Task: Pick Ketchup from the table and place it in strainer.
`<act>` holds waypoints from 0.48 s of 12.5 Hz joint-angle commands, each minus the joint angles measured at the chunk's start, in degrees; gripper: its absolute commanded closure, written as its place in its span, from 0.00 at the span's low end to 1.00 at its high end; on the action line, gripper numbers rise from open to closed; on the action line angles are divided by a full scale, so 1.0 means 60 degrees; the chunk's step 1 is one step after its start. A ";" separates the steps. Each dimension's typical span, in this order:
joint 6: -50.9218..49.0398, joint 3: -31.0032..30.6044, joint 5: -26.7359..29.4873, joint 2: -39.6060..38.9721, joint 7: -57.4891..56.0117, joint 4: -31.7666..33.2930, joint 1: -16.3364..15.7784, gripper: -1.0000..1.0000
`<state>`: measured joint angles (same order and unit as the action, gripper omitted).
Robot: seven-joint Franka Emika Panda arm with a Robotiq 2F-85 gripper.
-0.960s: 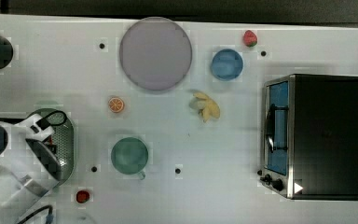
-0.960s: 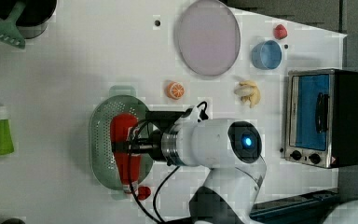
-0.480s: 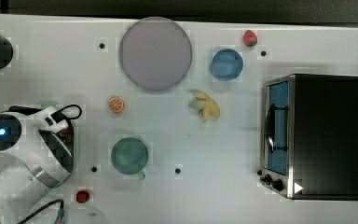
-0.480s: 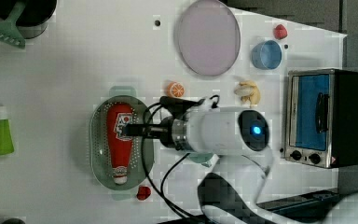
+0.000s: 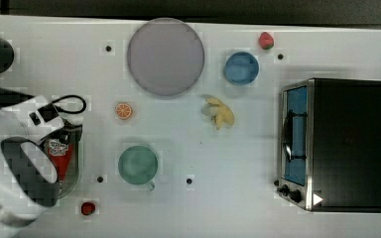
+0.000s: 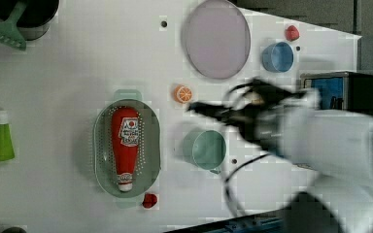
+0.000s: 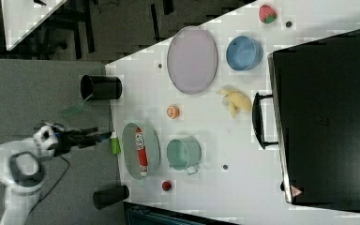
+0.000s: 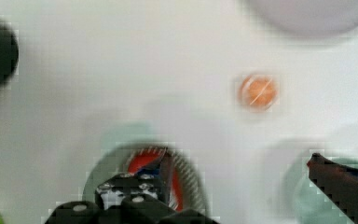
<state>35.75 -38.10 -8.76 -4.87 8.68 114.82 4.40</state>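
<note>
Top view: the Ketchup (image 5: pixel 59 153) lies in the strainer (image 5: pixel 75 163), partly under the arm. Left view: it lies along the strainer's (image 6: pixel 151 145) length, cap toward the bottom edge. Wrist view: the tool (image 8: pixel 242 175) is spread apart, empty.

The Ketchup (image 6: pixel 125 147) carries a white label, but its lettering cannot be read.

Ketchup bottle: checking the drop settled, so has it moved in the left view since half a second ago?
No. The slim red ketchup bottle lies lengthwise inside the pale mint-green perforated oval strainer, as before.
</note>
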 commanded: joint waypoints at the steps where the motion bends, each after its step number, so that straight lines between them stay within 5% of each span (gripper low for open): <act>1: -0.1645 0.0998 0.0466 0.0958 0.0629 -0.0606 0.1236 0.00; 6: -0.3626 0.3191 0.1177 0.1771 0.0607 -0.1582 0.1557 0.00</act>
<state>14.76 -21.51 -1.63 5.86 9.71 105.97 12.17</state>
